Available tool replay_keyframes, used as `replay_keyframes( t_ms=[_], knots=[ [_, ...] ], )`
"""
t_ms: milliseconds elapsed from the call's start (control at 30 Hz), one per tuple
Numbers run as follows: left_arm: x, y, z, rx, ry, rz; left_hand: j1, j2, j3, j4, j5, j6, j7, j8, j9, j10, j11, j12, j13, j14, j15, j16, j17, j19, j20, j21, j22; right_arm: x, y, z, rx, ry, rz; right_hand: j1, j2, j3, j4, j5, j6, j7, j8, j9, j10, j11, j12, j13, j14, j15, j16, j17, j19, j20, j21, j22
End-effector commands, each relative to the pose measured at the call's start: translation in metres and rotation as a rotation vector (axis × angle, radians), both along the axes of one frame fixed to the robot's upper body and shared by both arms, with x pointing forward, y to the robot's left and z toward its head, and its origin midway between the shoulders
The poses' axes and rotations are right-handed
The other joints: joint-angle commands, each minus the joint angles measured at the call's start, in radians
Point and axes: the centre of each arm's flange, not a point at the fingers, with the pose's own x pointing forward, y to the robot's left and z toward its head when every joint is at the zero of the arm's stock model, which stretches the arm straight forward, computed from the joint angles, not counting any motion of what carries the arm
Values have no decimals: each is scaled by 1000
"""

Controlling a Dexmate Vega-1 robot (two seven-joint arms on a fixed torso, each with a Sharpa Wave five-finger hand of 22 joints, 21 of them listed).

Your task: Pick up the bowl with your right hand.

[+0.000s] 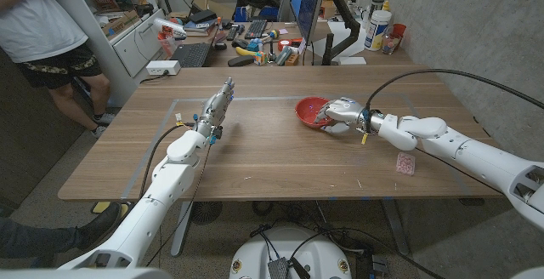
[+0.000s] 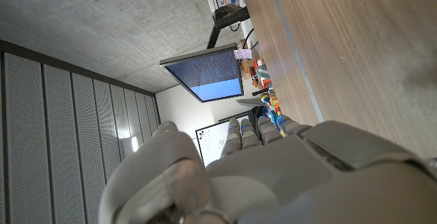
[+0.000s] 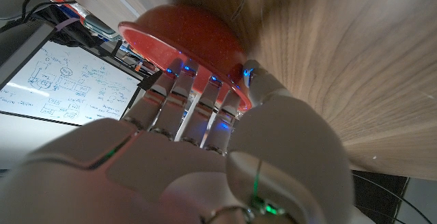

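A red bowl (image 1: 309,109) sits on the wooden table (image 1: 272,164), right of the middle. My right hand (image 1: 342,112) is at the bowl's right rim. In the right wrist view the fingers (image 3: 179,91) reach over the rim of the bowl (image 3: 184,33) and the thumb lies against its outer wall, so the right hand (image 3: 198,149) grips the rim. The bowl's base looks close to the table; I cannot tell whether it is lifted. My left hand (image 1: 217,109) stands left of the middle with fingers stretched out and holds nothing; its palm side shows in the left wrist view.
A small pink packet (image 1: 405,163) lies on the table near my right forearm. Tape lines (image 1: 255,99) mark a rectangle on the tabletop. Behind the far edge stand a keyboard (image 1: 190,54), a monitor (image 1: 308,2) and bottles (image 1: 378,29). A person (image 1: 42,32) stands at the back left.
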Motion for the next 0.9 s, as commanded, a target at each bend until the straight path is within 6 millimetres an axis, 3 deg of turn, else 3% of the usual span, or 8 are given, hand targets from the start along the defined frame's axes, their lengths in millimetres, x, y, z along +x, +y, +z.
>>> replay_keyframes(
  t_ms=[33,500,733,900],
  knots=[
    [1,3,-1,-4,-1,0,3,4,-4,0,5,4,0,5,4,-4,-2,3,6,-6,-5,6,4,-6,-16,1,3,1,5,1,-1,0,8,31,10,-10,-2,-10,24,-1,5,2,36,-7,8,1,46,-154,19,10,27,-47,1,5],
    [3,7,-2,-14,-4,-1,4,4,-6,0,5,4,-1,4,4,-5,-2,3,6,-6,-4,6,4,-7,-15,2,3,2,11,4,-3,4,7,88,34,-41,-2,-33,97,6,13,5,111,-13,16,1,123,-159,39,15,102,-74,11,8],
    [2,10,-2,-18,-5,2,4,5,-7,0,5,4,0,4,4,-5,-3,3,6,-7,-4,6,4,-8,-16,2,3,3,15,5,0,6,8,159,54,-56,-14,-44,137,5,19,10,161,-20,18,1,179,-163,56,22,120,-90,8,10],
    [3,11,-2,-19,-4,0,4,5,-7,0,5,5,1,4,4,-6,-1,3,6,-7,-4,6,4,-8,-16,2,3,3,17,5,10,7,7,198,63,-79,-10,-53,161,6,22,12,196,-18,18,2,218,-164,69,29,130,-96,6,12]
  ],
)
